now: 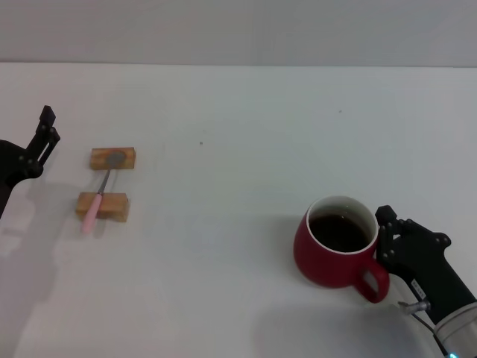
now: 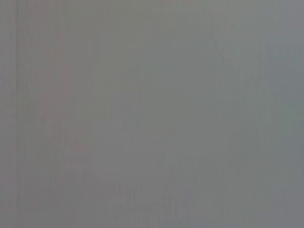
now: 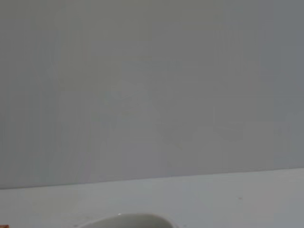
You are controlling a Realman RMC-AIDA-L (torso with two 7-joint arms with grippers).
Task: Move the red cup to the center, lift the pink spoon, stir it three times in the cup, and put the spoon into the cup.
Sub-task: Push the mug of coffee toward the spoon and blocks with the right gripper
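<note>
My right hand (image 1: 387,235) sits against the red cup (image 1: 335,242) at the near right, grip unclear, so I should slide it slowly toward center, keeping the liquid level.

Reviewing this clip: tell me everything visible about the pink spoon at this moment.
The pink spoon is small and thin, with a pale pink handle and a grey metal neck and bowl. It lies bridged across two tan wooden blocks on the white table's left side: the bowl rests on the farther block, the handle crosses the nearer one and overhangs toward the robot. Nothing grips it; the left gripper is off to its left.
</note>
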